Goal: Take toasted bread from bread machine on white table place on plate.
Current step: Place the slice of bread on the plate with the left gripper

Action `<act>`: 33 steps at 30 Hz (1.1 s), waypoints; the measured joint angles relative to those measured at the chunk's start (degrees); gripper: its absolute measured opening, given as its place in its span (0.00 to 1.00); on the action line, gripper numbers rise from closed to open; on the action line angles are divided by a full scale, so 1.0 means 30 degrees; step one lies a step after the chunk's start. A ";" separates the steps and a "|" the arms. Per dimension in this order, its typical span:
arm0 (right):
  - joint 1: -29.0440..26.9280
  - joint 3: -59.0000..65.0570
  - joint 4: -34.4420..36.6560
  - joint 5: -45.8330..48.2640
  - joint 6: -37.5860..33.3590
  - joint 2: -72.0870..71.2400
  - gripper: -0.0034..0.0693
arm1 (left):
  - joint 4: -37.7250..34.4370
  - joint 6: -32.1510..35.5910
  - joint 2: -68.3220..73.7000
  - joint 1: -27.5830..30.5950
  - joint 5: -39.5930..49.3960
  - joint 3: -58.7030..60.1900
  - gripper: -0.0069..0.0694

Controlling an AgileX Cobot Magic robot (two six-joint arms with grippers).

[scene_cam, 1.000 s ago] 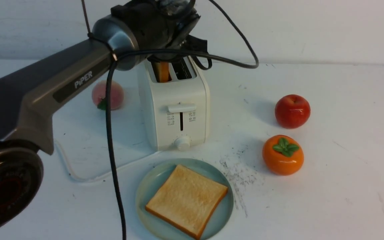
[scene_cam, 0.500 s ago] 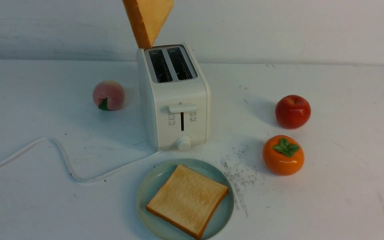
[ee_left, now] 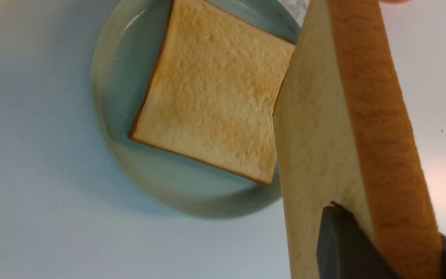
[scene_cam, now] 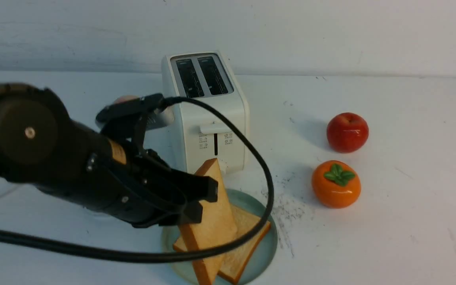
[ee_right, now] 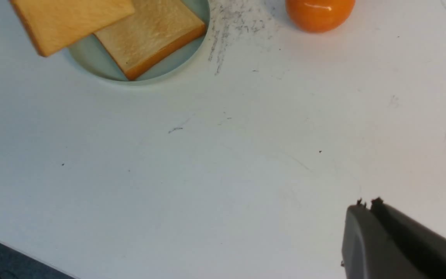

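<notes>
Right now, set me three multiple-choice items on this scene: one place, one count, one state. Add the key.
1. Where does the flat slice lie?
A. on the plate
B. in the toaster
C. beside the apple

2. How many toast slices show?
A. one
B. two
C. three

3. The left gripper is:
A. open and empty
B. shut on the second slice
C. shut on the plate

Key:
1 A, it rests flat on the plate.
2 B, one slice lies flat and one is held.
3 B, the gripper clamps that slice, held on edge over the plate.
</notes>
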 joint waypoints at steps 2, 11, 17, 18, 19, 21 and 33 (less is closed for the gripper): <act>0.0000 0.0000 0.0119 -0.0019 0.0000 0.0000 0.07 | -0.0508 0.0484 0.0366 0.0000 -0.1092 0.0257 0.22; 0.0000 0.0000 0.0260 -0.0740 0.0000 0.0000 0.07 | -0.5618 0.4770 0.1348 0.0000 -0.1998 0.0334 0.22; 0.0000 0.0023 0.0240 -0.0783 0.0000 0.0000 0.07 | -0.8564 0.8541 0.1348 0.0000 -0.2669 0.0334 0.22; 0.0000 0.0023 0.0240 -0.0783 0.0000 0.0000 0.07 | -0.8606 0.8541 0.1348 0.0000 -0.2715 0.0334 0.22; 0.0000 0.0023 0.0240 -0.0783 0.0000 0.0000 0.08 | -0.8697 0.8774 0.1348 0.0000 -0.2861 0.0334 0.22; 0.0000 0.0023 0.0240 -0.0783 0.0000 0.0000 0.08 | -0.8892 0.9141 0.1348 0.0000 -0.3488 0.0334 0.22; 0.0000 0.0023 0.0325 -0.0783 0.0000 0.0000 0.09 | -0.8915 0.9281 0.2610 0.0000 -0.3516 0.0334 0.22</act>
